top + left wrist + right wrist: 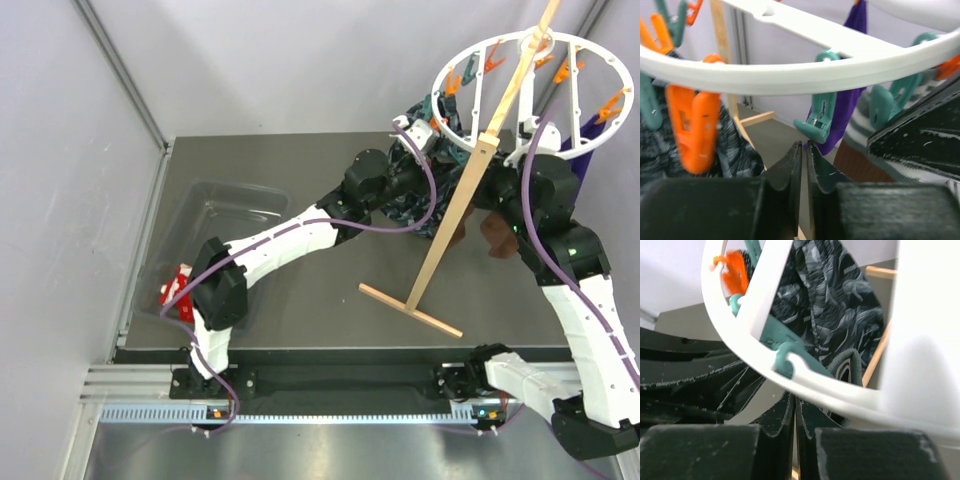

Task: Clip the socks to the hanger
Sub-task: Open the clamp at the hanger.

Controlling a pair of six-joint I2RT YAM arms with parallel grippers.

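The white ring hanger with orange and teal clips stands at the far right on a slanted wooden pole. A red patterned sock lies in the clear bin at the left. A dark brown sock hangs under the ring and also shows in the left wrist view. My left gripper is shut and empty just below a teal clip on the ring. My right gripper is shut and empty under the ring, beside another teal clip.
A clear plastic bin sits at the table's left. The stand's wooden T-base lies mid-table. A dark-blue patterned cloth and a purple sock hang from the ring. An orange clip hangs close on the left.
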